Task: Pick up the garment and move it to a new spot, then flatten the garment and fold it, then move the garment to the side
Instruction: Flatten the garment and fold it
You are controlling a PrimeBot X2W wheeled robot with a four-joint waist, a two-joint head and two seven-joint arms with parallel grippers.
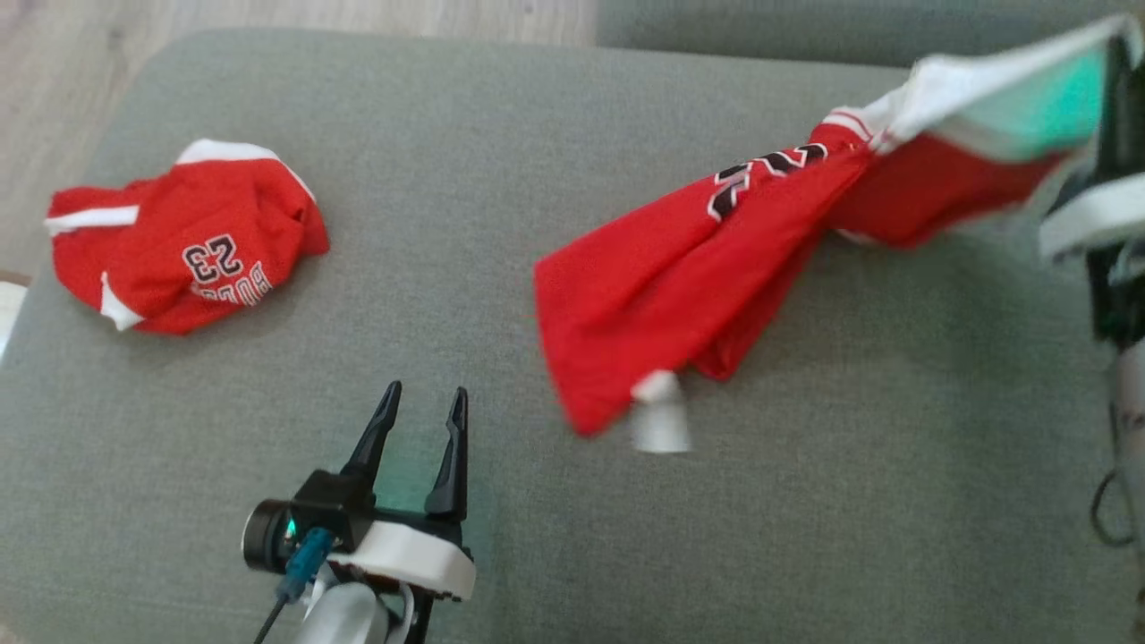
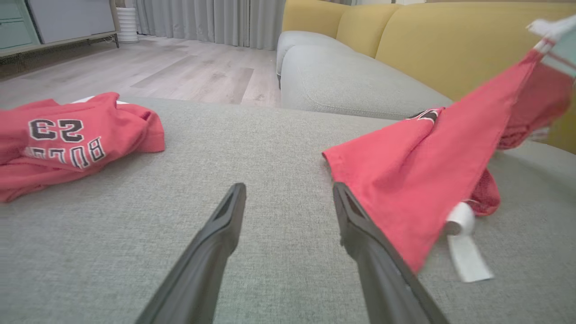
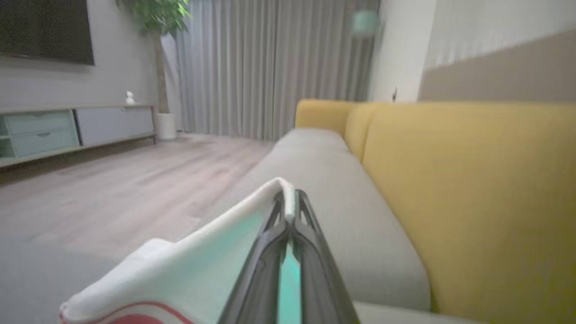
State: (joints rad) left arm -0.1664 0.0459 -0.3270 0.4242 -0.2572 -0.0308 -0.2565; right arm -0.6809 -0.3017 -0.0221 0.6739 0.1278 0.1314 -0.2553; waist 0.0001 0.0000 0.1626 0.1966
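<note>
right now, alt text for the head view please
The right tool, shut at upper right, holds a red garment by its white trim, the rest hanging down over a grey cushion. A crumpled red jersey numbered 23 lies at left; the open left tool sits bottom centre-left.

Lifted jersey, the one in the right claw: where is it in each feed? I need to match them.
Head view: the lifted jersey stretches from centre to the upper right corner.
Left wrist view: jersey at right, slanting down from the upper right corner.
Right wrist view: its white edge, lower left, pinched in the shut right claw.
Shared landmark: the grey sofa seat beyond it.
</note>
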